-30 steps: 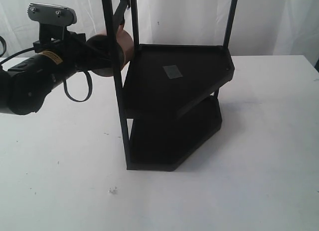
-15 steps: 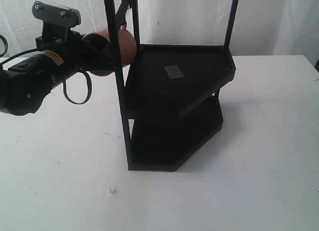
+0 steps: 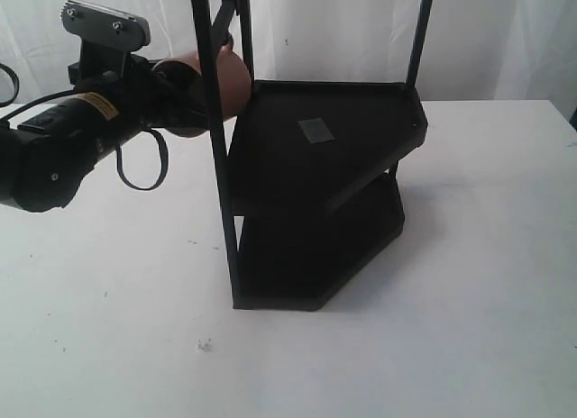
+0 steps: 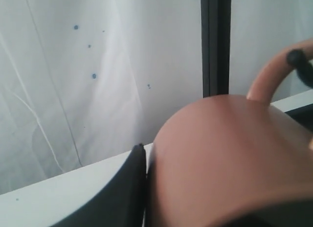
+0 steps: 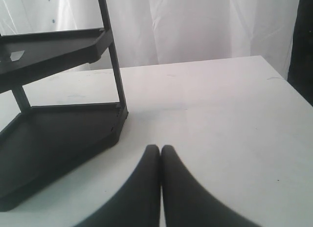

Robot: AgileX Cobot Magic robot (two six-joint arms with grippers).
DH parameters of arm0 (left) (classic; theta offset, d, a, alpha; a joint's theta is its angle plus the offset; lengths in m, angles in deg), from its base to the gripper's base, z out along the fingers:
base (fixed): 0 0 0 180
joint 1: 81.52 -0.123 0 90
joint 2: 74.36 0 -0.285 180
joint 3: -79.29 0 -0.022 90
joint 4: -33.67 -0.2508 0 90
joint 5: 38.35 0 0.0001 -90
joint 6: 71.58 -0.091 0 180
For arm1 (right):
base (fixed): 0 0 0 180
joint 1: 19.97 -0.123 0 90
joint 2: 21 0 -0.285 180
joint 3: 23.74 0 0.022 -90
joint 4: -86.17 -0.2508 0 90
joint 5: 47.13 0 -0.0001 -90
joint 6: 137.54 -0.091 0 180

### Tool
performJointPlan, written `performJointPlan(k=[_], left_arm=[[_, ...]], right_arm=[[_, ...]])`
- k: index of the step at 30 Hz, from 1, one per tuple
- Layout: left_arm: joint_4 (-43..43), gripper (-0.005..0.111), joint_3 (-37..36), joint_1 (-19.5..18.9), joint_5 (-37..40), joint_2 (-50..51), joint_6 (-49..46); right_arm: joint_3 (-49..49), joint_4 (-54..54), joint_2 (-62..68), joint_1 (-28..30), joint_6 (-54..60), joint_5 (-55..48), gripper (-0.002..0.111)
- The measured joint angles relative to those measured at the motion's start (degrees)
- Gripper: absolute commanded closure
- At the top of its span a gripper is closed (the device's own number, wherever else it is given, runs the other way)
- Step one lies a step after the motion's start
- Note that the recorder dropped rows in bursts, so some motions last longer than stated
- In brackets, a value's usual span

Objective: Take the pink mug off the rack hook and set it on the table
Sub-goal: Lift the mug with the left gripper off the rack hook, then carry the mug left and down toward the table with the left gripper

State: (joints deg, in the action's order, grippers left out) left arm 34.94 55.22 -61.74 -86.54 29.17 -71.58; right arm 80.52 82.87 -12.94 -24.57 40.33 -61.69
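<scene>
The pink mug hangs high at the rack's left front pole, and my left gripper is shut on its body. In the left wrist view the mug fills the lower right, with one black finger pressed against its side. Its loop handle still touches the dark tip of the rack hook. From the exterior the hook slants down from the pole top. My right gripper is shut and empty, low over the white table.
The two-shelf black rack stands mid-table, with a small grey patch on its upper shelf. A white curtain hangs behind. A tiny white crumb lies on the table in front of the rack.
My left gripper and the mug have risen a little and edged right along the pole. The rack has shifted very slightly. The right gripper's earlier state is not shown.
</scene>
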Motion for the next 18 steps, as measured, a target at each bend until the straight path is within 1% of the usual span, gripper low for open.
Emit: performJointPlan(k=[7, 13, 18], left_arm=[[3.65, 0.107, 0.00, 0.11, -2.21, 0.00, -0.51], [6.64, 0.107, 0.00, 0.11, -2.41, -0.75, -5.51], [10.79, 0.107, 0.00, 0.11, -1.08, -3.31, -13.58]], right_arm=[[0.00, 0.00, 0.00, 0.00, 0.00, 0.00, 0.108], [0.00, 0.00, 0.00, 0.00, -0.04, 0.00, 0.108], [0.00, 0.00, 0.00, 0.00, -0.04, 0.00, 0.108]])
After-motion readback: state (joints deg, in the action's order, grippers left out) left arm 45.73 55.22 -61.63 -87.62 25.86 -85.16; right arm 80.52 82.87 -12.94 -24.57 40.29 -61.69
